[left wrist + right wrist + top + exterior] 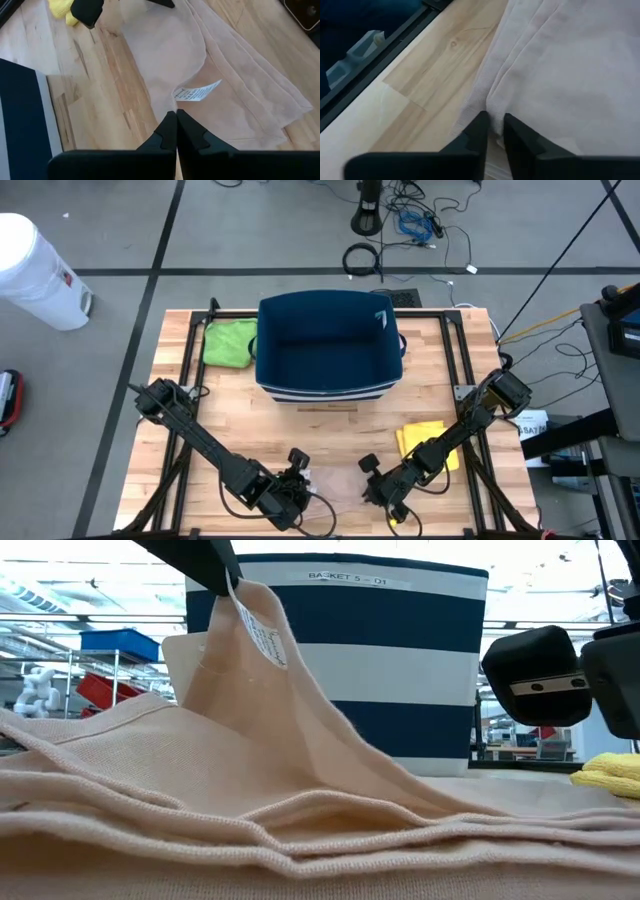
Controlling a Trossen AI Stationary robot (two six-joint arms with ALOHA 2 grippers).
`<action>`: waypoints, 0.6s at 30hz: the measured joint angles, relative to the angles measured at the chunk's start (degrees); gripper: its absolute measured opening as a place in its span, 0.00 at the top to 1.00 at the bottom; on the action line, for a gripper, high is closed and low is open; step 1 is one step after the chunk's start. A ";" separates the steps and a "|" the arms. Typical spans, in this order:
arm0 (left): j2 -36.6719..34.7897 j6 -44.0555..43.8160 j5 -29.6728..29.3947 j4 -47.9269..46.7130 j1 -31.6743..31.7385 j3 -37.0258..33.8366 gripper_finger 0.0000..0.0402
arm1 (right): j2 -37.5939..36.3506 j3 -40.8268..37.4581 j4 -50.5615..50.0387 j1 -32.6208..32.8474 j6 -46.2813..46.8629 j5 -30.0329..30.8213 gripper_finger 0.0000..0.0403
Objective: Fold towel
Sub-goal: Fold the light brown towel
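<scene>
While the beige towel (220, 85) lies rumpled at the table's (330, 430) near edge, one corner is pinched and lifted by the left gripper (176, 116); right gripper (492, 120), nearly closed, is set on another edge; folding is judged barely begun

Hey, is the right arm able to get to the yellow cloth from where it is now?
Probably yes. The yellow cloth lies on the table just beside the right arm, with nothing between them. But the right gripper is pinching the beige towel, so it would have to let go first.
</scene>
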 joint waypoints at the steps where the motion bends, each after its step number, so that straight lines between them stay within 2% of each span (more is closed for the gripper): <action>1: 0.00 -0.04 0.00 0.00 0.01 0.00 1.00 | 0.00 0.00 0.04 0.00 -0.15 0.00 0.93; 4: 0.00 -0.05 0.00 -0.02 0.01 0.00 1.00 | 0.00 0.00 0.84 0.00 -1.06 0.00 0.99; 9: 0.00 -0.02 1.25 -0.04 -0.07 0.00 1.00 | -0.17 0.00 4.22 0.00 -2.02 0.03 0.99; 18: 0.00 0.26 6.63 0.27 -1.43 0.00 1.00 | -6.40 -0.02 0.87 0.22 -4.90 3.06 1.00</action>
